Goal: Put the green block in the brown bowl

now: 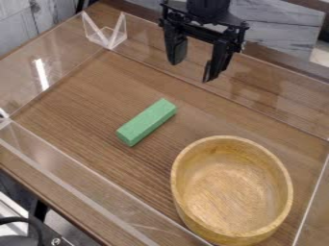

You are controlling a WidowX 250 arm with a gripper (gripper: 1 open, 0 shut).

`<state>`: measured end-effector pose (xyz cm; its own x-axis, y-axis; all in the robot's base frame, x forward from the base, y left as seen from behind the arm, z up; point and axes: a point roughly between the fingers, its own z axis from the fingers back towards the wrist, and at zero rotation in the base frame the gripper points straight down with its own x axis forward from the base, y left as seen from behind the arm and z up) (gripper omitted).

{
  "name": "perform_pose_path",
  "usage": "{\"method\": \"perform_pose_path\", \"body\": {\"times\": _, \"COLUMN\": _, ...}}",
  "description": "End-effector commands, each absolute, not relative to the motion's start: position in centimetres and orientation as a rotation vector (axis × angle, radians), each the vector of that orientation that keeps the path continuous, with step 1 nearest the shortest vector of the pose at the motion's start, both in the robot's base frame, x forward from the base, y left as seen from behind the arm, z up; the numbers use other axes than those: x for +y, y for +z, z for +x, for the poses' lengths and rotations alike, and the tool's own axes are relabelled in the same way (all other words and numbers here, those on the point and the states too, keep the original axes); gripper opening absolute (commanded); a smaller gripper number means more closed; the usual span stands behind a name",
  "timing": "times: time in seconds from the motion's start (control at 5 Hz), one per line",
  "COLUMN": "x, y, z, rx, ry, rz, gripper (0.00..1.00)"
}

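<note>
The green block (146, 122) lies flat on the wooden table, a little left of centre, its long side running diagonally. The brown bowl (233, 225) stands at the front right, round, thick-rimmed and with nothing inside. My gripper (195, 58) hangs at the back, pointing down, its two black fingers spread open with nothing between them. It is above and behind the block, well apart from it and from the bowl.
Low clear acrylic walls (64, 183) fence the wooden table surface (90, 91) on all sides. A clear plastic bracket (103, 32) stands at the back left corner. The table's front edge drops off at the lower left.
</note>
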<state>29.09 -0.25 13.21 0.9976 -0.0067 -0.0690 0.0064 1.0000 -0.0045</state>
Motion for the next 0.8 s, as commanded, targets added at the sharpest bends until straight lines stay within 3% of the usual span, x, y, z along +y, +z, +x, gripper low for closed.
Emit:
{"method": "perform_pose_path", "body": {"times": 0.0, "x": 1.4, "y": 12.4, "z": 28.5, "rx": 0.061, "ry": -0.015, "rz": -0.005, "gripper": 1.00}}
{"method": "perform_pose_path", "body": {"times": 0.2, "x": 4.2, "y": 9.5, "z": 27.0, "rx": 0.050, "ry": -0.077, "rz": -0.001, "gripper": 1.00}}
{"method": "perform_pose_path", "body": {"times": 0.6, "x": 6.4, "y": 6.8, "z": 26.0, "rx": -0.015, "ry": -0.138, "rz": 0.006, "gripper": 1.00}}
